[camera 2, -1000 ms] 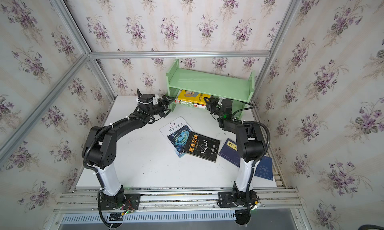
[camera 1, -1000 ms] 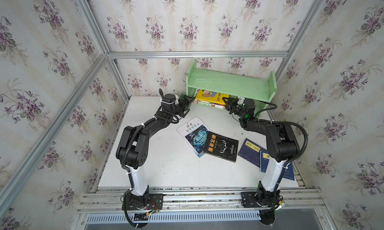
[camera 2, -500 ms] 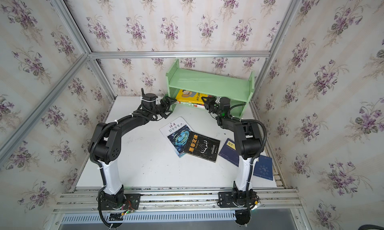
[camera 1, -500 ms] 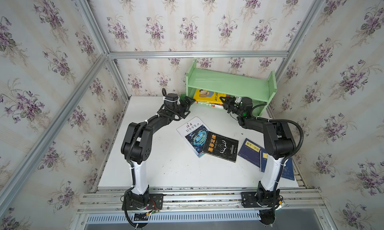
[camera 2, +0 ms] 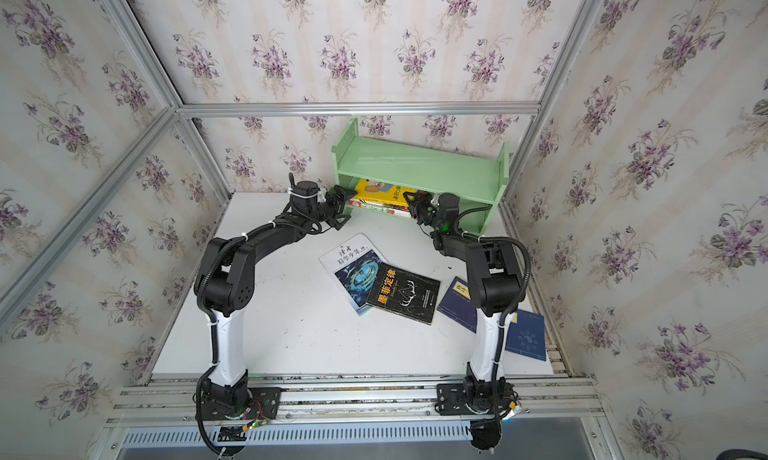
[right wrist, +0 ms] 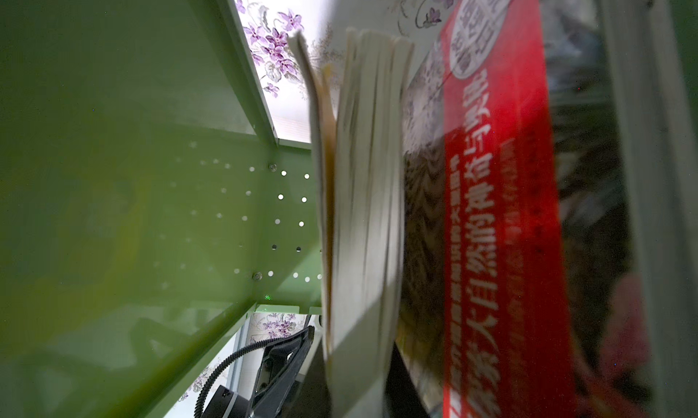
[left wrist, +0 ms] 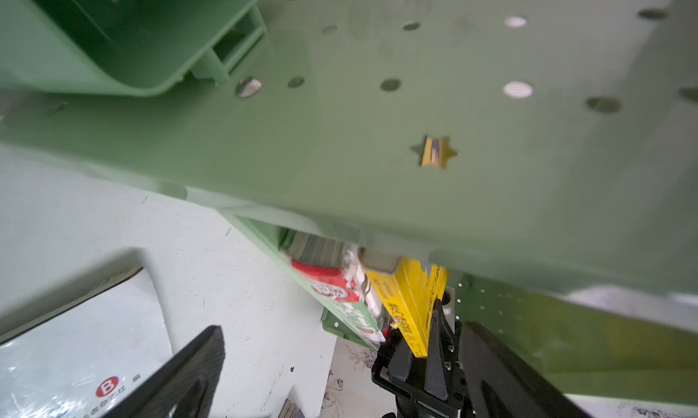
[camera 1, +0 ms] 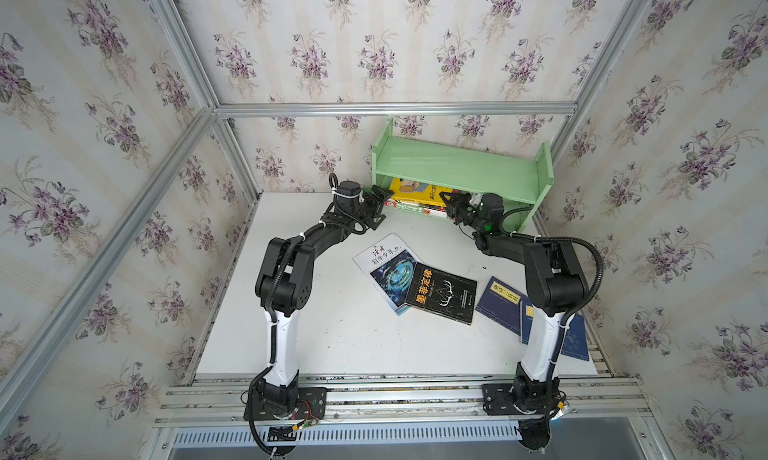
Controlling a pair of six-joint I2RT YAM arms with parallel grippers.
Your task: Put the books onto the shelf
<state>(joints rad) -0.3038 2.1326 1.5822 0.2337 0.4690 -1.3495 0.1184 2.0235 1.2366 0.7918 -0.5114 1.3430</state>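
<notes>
The right gripper [camera 1: 451,206] is closed on the yellow book [camera 1: 415,190], with its jaws set narrow on the cover and pages. It holds the end of the book that is far from the shelf's small cup [left wrist: 94,38]. This book is inside the lower tier of the shelf [camera 1: 457,171], under the top board. It lies against the green book [camera 1: 409,208] with the red band, which is in the same tier at the front edge.

The left gripper [camera 1: 380,207] has its jaws wide apart and holds nothing. It is just outside the shelf's side panel at the cup end, near the ends of these 2 books.

The other 4 books lie flat on the table [camera 1: 332,333] in front of the shelf, well apart from it. The black book [camera 1: 440,291] lies partly over the white-blue book [camera 1: 388,271]. A navy book [camera 1: 500,304] and a second navy book [camera 1: 575,341] lie toward the shelf's end without the cup.
</notes>
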